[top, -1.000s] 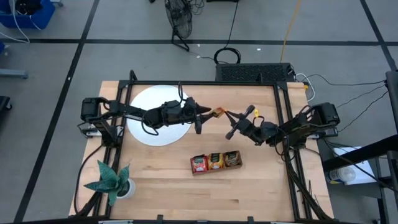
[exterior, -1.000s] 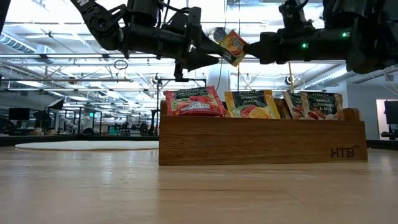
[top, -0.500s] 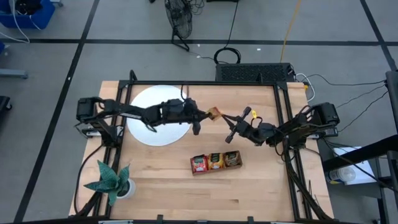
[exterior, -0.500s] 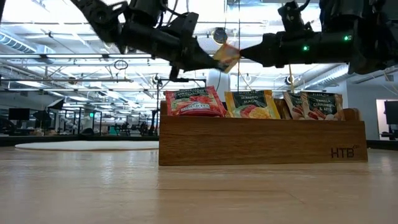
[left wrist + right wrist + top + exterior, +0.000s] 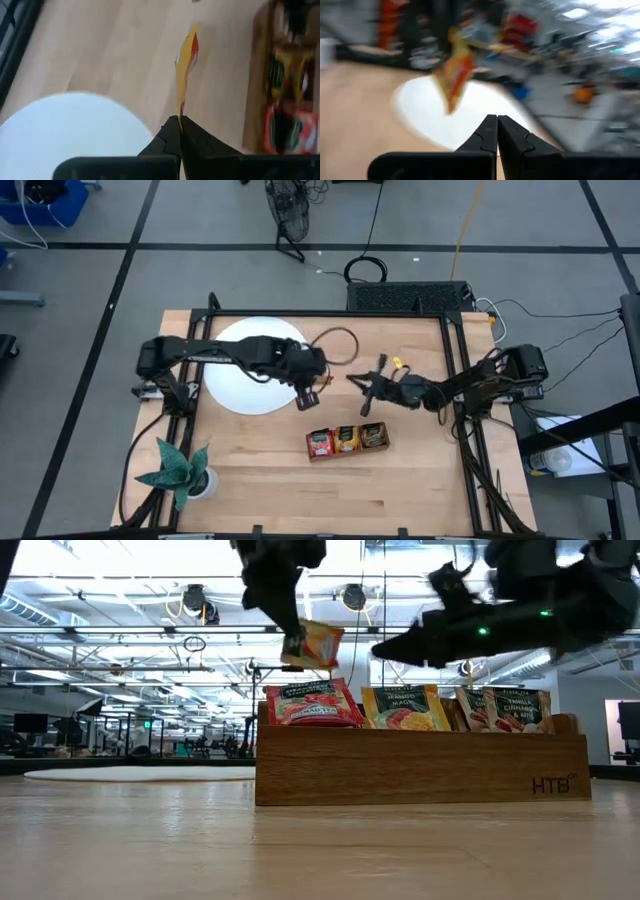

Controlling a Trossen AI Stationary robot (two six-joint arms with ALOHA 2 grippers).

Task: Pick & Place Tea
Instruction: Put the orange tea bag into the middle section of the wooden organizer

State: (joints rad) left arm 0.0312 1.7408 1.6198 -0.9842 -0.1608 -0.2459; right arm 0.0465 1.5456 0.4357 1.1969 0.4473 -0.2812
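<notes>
I'm holding a tea sachet [image 5: 186,60] in my left gripper [image 5: 311,394], up in the air just beside the white disc [image 5: 240,375], behind the wooden tray [image 5: 348,442]. My right gripper [image 5: 356,378] is hanging nearby, off to its right.

Right gripper [image 5: 362,381] apparently released the sachet [image 5: 313,644]; left gripper [image 5: 309,394] swung it trayward.

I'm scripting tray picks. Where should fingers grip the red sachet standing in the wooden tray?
Probably by the top edge of the red sachet, coming from above: it stands upright with only its upper part showing above the wooden tray wall, and its lower part is hidden.
</notes>
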